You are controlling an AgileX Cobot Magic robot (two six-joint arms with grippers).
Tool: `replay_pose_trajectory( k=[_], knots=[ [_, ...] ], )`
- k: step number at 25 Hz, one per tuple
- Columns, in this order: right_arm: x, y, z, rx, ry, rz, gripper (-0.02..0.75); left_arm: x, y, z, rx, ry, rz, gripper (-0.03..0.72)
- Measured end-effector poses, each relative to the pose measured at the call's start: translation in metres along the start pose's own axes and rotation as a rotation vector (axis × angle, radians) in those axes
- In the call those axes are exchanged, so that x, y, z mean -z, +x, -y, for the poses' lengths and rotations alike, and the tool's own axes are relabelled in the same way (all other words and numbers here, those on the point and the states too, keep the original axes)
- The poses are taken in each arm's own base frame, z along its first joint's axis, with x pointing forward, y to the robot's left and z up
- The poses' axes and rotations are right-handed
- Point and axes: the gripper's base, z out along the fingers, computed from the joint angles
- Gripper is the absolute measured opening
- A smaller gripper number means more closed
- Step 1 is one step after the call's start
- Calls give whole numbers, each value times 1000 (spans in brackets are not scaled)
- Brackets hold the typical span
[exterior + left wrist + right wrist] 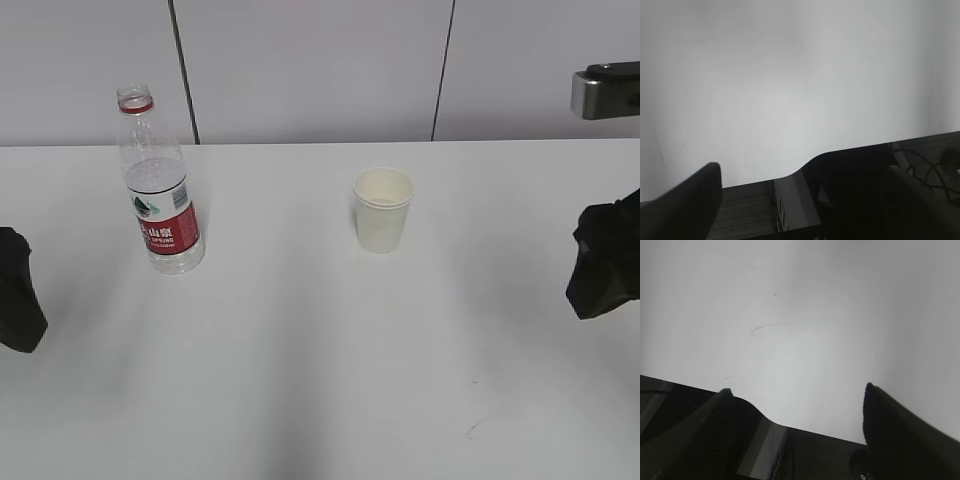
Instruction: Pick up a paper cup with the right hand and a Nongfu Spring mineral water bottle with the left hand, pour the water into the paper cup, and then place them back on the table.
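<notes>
Risk, largest first: toppling the tall, uncapped bottle standing far left on the table, likely from a high or off-centre pinch. Next: crushing or nudging over the light cup standing mid-table. Right gripper: spread wide, gripping nothing, over bare tabletop. Left gripper: empty, spread wide.

We see bare white worktop filling most of the left wrist view, our dark fingers spread apart at the bottom edge, holding nothing.
</notes>
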Motion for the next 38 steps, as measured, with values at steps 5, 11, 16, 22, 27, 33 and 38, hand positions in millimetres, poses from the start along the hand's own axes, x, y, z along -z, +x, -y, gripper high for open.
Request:
replay_pose_trajectory(
  k=[5,11,16,22,27,33,38],
  knots=[
    [0,0,0,-1,-1,-2,585,6,1,-8,-33,-83,42,579],
    [6,15,-1,-12,-36,15,585,35,21,-14,-41,-84,167,579],
    [16,45,-1,-23,-80,53,585,62,61,-14,-26,28,294,579],
    [34,78,5,-13,-74,158,585,76,120,-30,-36,42,462,579],
    [43,106,9,-9,-79,237,585,80,160,-39,-40,67,598,578],
    [55,155,13,-6,-126,389,585,75,196,-48,-45,102,721,575],
    [60,198,20,3,-134,563,585,62,217,-54,-46,117,784,573]
  ],
)
